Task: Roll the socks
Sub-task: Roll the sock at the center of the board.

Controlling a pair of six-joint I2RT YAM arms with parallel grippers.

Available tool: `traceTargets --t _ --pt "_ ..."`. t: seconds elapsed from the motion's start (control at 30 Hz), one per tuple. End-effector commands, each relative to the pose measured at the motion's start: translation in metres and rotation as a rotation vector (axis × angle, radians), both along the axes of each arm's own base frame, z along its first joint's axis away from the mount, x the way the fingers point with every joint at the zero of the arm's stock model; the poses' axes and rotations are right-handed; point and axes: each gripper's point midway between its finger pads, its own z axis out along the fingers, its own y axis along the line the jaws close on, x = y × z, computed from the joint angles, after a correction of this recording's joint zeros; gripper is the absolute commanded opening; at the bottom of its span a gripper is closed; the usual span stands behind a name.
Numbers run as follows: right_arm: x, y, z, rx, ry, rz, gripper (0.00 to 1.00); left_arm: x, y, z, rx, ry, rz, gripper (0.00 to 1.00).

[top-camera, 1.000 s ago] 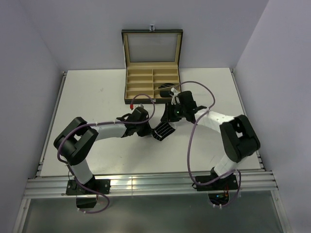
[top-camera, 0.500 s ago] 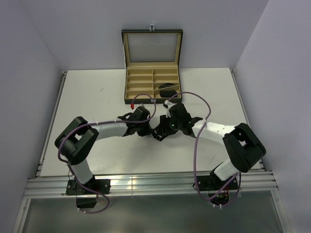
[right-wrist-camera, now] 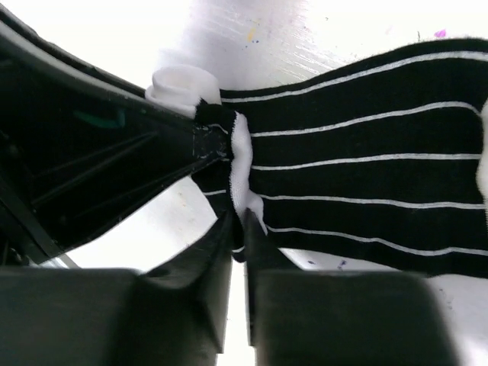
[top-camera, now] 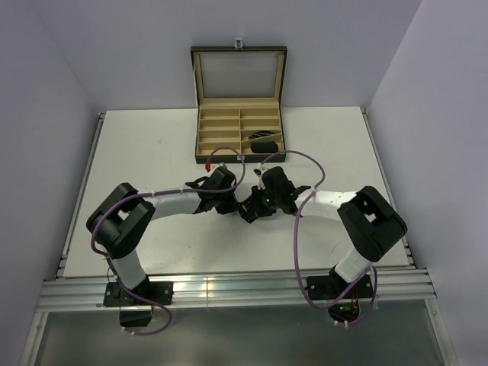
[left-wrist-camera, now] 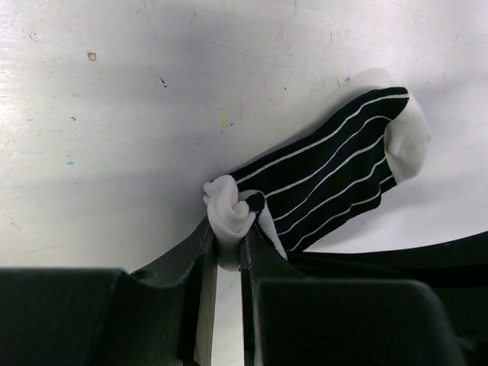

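One of the socks, black with thin white stripes and white toe and heel patches, lies flat on the white table. Its white end is curled into a small roll. My left gripper is shut on that roll. In the right wrist view the same sock fills the right side, and my right gripper is shut on its near edge, close beside the left gripper's finger. From above, the two grippers meet over the sock, which they mostly hide.
An open black box with tan compartments stands at the back of the table, its lid upright. A small dark bundle sits in its lower right compartment. Purple cables loop over both arms.
My right gripper has moved left and down onto the sock and closed on its edge. The left gripper has stayed where it was, shut on the rolled end.
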Motion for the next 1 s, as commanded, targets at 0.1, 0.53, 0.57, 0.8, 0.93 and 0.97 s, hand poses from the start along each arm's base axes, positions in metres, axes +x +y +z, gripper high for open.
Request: traceTargets --t 0.1,0.53,0.57,0.8,0.93,0.97 --pt "0.000 -0.017 -0.017 0.006 0.061 -0.071 0.00 0.006 0.006 0.009 0.019 -0.039 0.034 0.25" --pt "-0.013 -0.027 -0.043 0.194 0.280 -0.100 0.00 0.007 0.010 0.033 -0.104 -0.127 0.107 0.62" --pt "-0.014 -0.026 -0.043 0.206 0.289 -0.095 0.00 0.006 0.009 0.033 -0.108 -0.128 0.104 0.62" --pt "-0.010 -0.030 -0.049 0.224 0.310 -0.121 0.00 0.006 0.001 0.030 -0.139 -0.126 0.080 0.61" --pt "-0.010 -0.033 -0.053 0.233 0.333 -0.135 0.00 0.010 -0.002 0.027 -0.133 -0.123 0.079 0.59" --pt "-0.010 -0.033 -0.054 0.237 0.336 -0.134 0.00 0.010 -0.003 0.026 -0.131 -0.123 0.077 0.58"
